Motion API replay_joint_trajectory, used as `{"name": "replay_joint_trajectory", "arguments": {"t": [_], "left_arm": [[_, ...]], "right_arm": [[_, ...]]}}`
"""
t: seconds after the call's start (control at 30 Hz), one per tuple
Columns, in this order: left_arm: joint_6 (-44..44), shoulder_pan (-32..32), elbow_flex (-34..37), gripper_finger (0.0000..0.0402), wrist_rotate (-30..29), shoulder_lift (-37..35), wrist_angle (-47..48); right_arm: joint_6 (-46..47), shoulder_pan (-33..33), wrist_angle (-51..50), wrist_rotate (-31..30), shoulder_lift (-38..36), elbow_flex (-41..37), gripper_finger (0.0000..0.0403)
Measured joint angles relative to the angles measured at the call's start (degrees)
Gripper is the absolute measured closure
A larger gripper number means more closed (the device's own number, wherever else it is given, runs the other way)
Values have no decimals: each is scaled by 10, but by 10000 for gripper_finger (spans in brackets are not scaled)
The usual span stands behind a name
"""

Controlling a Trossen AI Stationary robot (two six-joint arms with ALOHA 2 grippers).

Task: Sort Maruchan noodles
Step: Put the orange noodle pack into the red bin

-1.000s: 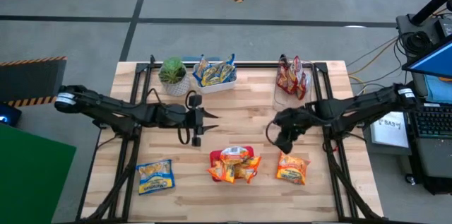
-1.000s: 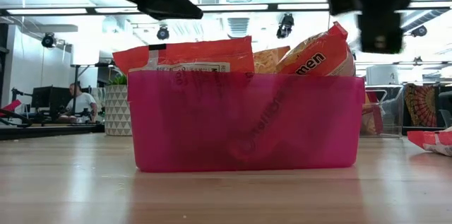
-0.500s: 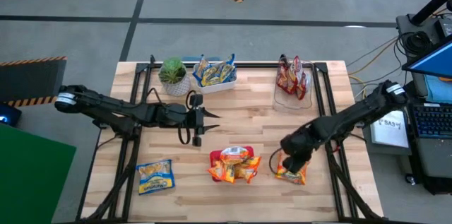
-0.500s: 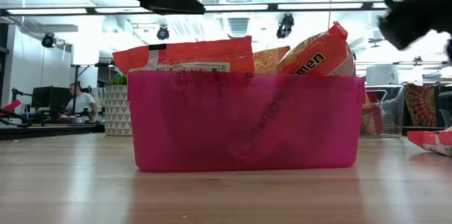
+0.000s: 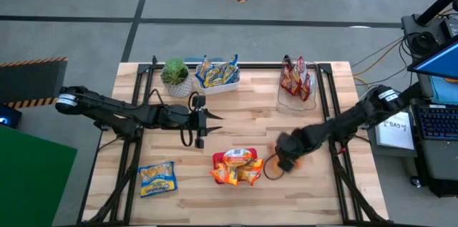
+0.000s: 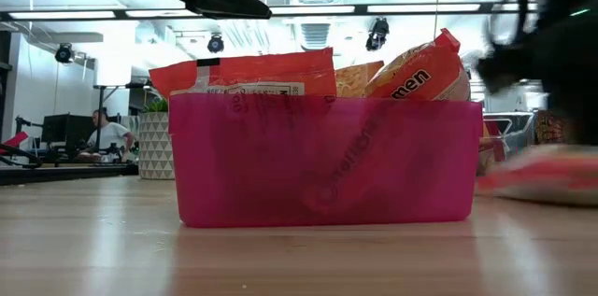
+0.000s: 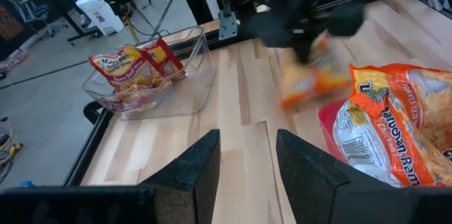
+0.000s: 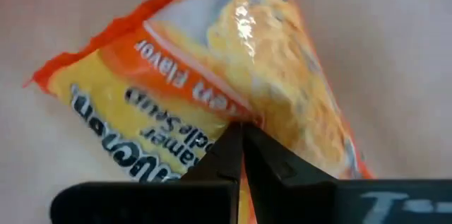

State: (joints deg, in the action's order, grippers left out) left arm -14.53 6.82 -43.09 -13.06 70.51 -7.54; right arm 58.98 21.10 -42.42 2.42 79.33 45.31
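A loose orange-yellow Maruchan noodle packet [image 8: 212, 75] lies flat on the wooden table, right of the pink bin [image 5: 217, 172]. My right gripper [image 5: 285, 158] stands over the packet, pointing down, shut, and hides most of it in the high view. The left wrist view shows the packet [image 7: 314, 83] blurred under that gripper [image 7: 304, 44]. The pink bin holds more orange packets [image 5: 237, 161]. A blue-and-yellow packet [image 5: 157, 178] lies flat near the table's front left. My left gripper [image 5: 207, 122] hovers open above mid-table, with nothing between its fingers. My right gripper's shut fingertips [image 8: 229, 153] rest on the middle of the orange packet's printed face [image 8: 233, 114], coming from above and pointing down. The packet lies flat on the table under them. Whether a fold of the wrapper is nipped between the tips, I cannot tell.
At the back stand a white bin [image 5: 227, 87] with blue packets, a clear bin [image 5: 286, 104] with dark red packets, and a small potted plant [image 5: 175, 75]. Bare wood lies between the pink bin and the back bins.
My right gripper has come down toward the table's near edge, tipping to point steeply downward, onto the loose orange packet. It then moved left toward the pink bin. The packet has slid along the table toward the bin with it.
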Motion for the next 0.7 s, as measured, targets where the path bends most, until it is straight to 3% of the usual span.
{"name": "replay_joint_trajectory", "arguments": {"t": [0.1, 0.17, 0.27, 0.47, 0.7], "left_arm": [[-2, -1, 0, 279, 0, 0, -3], [-1, -1, -1, 279, 0, 0, -4], [8, -1, -1, 279, 0, 0, -1], [14, -1, -2, 279, 0, 6, 0], [11, -1, -2, 279, 0, 7, 0]], "right_arm": [[-19, -30, 8, -183, -19, 7, 394], [-76, -47, 35, -235, -45, 14, 394], [-149, -83, 62, -219, -84, 21, 394], [-197, -151, 70, -159, -143, 21, 394], [-259, -200, 119, -158, -135, 20, 375]]}}
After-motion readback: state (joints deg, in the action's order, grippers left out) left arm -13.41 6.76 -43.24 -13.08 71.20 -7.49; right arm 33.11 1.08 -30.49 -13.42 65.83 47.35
